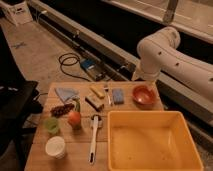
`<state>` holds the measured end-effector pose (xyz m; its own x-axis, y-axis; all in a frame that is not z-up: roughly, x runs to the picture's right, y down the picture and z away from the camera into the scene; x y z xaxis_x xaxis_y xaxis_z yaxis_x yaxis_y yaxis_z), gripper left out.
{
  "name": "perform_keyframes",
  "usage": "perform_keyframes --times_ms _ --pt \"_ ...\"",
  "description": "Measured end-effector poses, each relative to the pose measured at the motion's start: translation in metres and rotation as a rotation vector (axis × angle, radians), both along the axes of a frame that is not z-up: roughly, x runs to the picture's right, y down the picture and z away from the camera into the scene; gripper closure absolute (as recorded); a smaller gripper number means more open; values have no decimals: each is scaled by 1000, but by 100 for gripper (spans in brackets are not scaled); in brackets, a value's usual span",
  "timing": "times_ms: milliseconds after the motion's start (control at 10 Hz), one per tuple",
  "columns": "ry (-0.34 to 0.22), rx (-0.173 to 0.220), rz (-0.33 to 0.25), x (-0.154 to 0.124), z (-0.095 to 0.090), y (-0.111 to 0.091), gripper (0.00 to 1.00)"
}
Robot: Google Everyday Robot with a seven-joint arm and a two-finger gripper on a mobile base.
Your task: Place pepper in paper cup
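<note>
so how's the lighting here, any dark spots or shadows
Camera view: dim, warm light; the wooden table, yellow bin and paper cup are lit evenly, the cup brightest. The top and left edge of the same view sink into dark. The pepper is readable beside the orange fruit. The tool, at the white arm's end, hangs near the red bowl.
</note>
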<state>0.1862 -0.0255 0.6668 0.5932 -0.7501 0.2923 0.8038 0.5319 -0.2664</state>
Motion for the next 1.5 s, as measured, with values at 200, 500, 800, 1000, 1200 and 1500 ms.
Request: perform_keyframes --times_ms 200,500,800,1000,1200,1500 --pt "-3 0 -2 -2 0 0 39" --pt "-8 -1 -22 -4 0 -4 39" --pt "-64 -15 -127 -43 22 -26 39" --pt "-124 -30 -205 -90 43 -38 39" --pt "-191 -49 -282 -134 59 -44 39" --pt "-303 -58 -372 -196 73 -43 39"
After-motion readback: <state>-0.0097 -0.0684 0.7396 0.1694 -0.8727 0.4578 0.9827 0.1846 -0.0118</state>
